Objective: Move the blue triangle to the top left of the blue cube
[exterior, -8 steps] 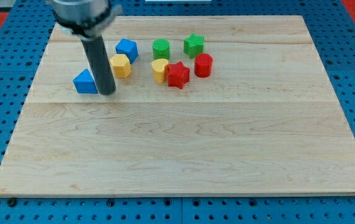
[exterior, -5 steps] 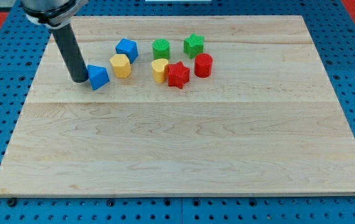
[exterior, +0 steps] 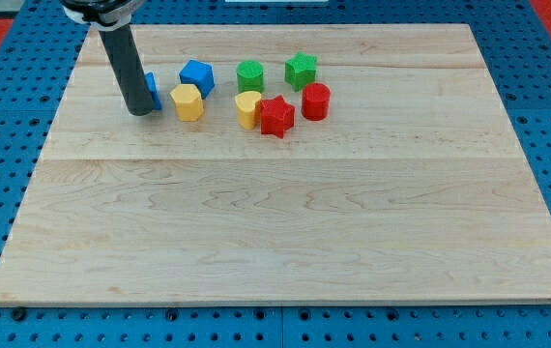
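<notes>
The blue triangle (exterior: 151, 88) lies left of the yellow block (exterior: 188, 101) and lower left of the blue cube (exterior: 196, 75). The dark rod hides most of the triangle. My tip (exterior: 140, 111) stands at the triangle's lower left side, touching it as far as I can tell. The blue cube sits in the upper left part of the board.
A green cylinder (exterior: 250, 75), a green star (exterior: 302, 70), a yellow heart (exterior: 247, 108), a red star (exterior: 276, 116) and a red cylinder (exterior: 315, 101) cluster right of the blue cube. The wooden board (exterior: 285, 222) lies on a blue pegboard.
My tip went from the triangle's right side round to its left, then pushed it up and right. The triangle now lies closer to the blue cube and yellow block.
</notes>
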Robot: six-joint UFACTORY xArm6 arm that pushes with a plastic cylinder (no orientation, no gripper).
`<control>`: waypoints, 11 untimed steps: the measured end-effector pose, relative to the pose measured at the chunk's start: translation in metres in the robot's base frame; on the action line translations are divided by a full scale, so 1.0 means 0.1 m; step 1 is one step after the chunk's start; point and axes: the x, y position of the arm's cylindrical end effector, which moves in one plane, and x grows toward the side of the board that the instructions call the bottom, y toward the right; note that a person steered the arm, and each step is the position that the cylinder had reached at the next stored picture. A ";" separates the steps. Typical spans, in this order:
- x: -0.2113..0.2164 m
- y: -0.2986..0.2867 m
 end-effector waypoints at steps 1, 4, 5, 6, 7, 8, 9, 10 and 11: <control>-0.17 0.05; -0.72 0.21; -0.75 0.37; -0.91 0.13; -0.97 0.12; -0.97 0.03; -0.97 0.03; -0.85 0.38; -0.73 1.27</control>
